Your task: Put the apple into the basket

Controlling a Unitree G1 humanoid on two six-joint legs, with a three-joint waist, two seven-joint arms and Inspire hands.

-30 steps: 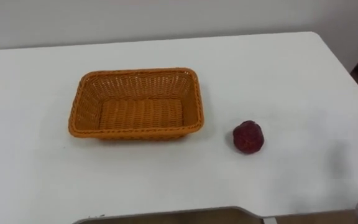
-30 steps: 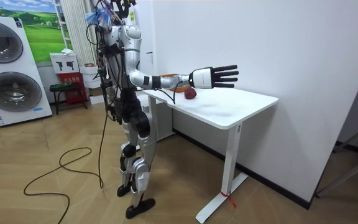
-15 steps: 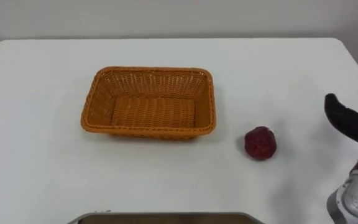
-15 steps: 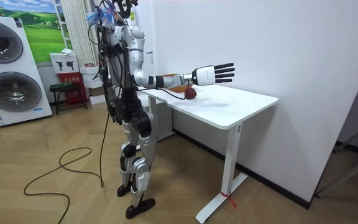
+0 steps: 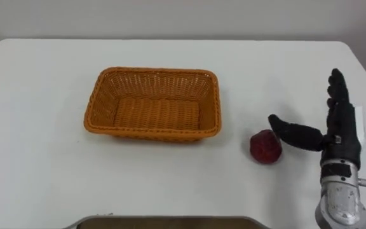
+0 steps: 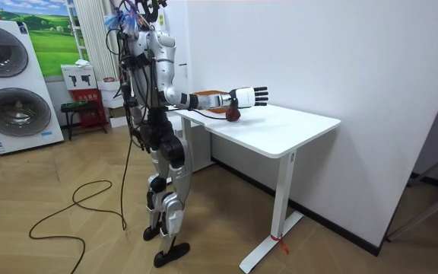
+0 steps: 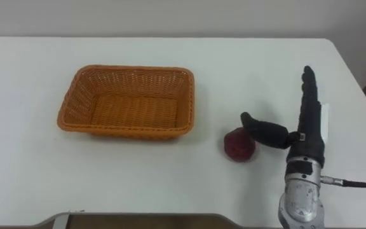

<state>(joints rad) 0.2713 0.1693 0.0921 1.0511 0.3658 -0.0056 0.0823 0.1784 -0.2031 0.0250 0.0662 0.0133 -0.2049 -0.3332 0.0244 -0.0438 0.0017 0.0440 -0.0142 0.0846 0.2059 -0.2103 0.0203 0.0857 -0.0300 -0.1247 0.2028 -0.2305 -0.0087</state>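
Note:
A dark red apple [image 5: 265,147] [image 7: 239,144] lies on the white table [image 5: 43,172], to the right of an empty orange wicker basket [image 5: 153,104] [image 7: 127,100]. My right hand [image 5: 338,124] [image 7: 307,130] is open just right of the apple, fingers straight and pointing away from me, thumb stretched toward the fruit and close above its right side. In the room view I stand at the table's end with the right hand [image 6: 248,95] reaching out over the apple [image 6: 233,114].
The table's right edge [image 5: 364,70] runs close beside my right hand. In the room view a wall stands behind the table [image 6: 280,133], and a washing machine [image 6: 10,84] and a small stool [image 6: 78,114] stand at the room view's left.
My right hand has come in from the right and lowered beside the apple, its thumb now reaching toward the fruit. The apple and basket have stayed where they were.

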